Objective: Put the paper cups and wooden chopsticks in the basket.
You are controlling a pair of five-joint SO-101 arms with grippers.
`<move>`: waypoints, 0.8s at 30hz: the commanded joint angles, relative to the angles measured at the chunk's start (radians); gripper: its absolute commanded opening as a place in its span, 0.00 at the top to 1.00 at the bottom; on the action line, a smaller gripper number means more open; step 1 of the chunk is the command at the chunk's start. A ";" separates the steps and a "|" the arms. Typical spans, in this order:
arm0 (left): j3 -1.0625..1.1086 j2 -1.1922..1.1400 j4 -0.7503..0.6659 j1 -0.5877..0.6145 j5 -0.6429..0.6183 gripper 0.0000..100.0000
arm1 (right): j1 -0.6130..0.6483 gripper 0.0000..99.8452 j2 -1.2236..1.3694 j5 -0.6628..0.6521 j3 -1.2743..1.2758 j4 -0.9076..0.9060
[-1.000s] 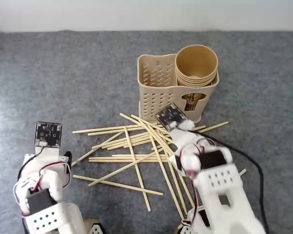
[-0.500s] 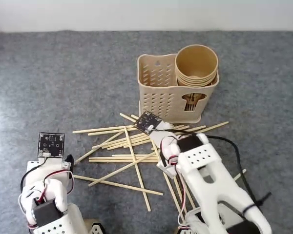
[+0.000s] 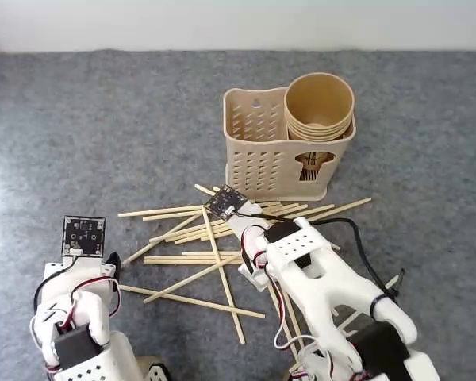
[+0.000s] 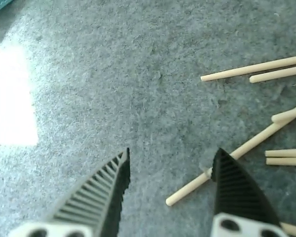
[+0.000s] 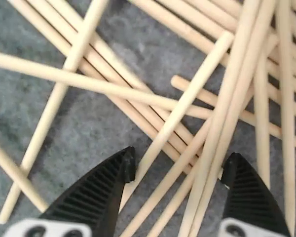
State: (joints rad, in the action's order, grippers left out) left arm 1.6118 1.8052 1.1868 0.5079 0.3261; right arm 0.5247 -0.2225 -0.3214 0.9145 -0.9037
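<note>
Setting: robotics lab test bench. Indicators: grey felt mat [image 3: 103, 119] over the table, plain white wall [image 3: 238, 24] at the far edge, left arm [image 3: 75, 321] and right arm [image 3: 325, 274] with exposed wiring.

High camera looks down; wrist cameras closely face the shared chopsticks [image 3: 190, 302].

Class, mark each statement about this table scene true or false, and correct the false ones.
1. The paper cups sit stacked inside the basket. True.
2. Every chopstick is in the basket. False: the chopsticks lie scattered on the mat in front of it.
3. The right gripper is open over the chopsticks. True.
4. The left gripper is shut on a chopstick. False: it is open and holds nothing.
</note>
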 commanded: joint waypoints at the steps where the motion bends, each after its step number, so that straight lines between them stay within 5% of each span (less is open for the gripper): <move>1: -0.008 0.014 0.005 0.002 -0.008 0.75 | -0.039 0.71 0.008 0.011 -0.055 0.013; 9: -0.007 0.014 0.005 0.002 -0.008 0.75 | -0.061 0.99 0.010 -0.080 -0.055 0.013; 24: 0.002 0.014 -0.006 0.002 -0.008 0.75 | -0.065 0.99 -0.202 -0.112 -0.057 -0.087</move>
State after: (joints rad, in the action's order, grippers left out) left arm 1.6195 1.8052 1.1868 0.5079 0.3261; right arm 0.4757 -0.3053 -0.4212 0.9007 -0.9452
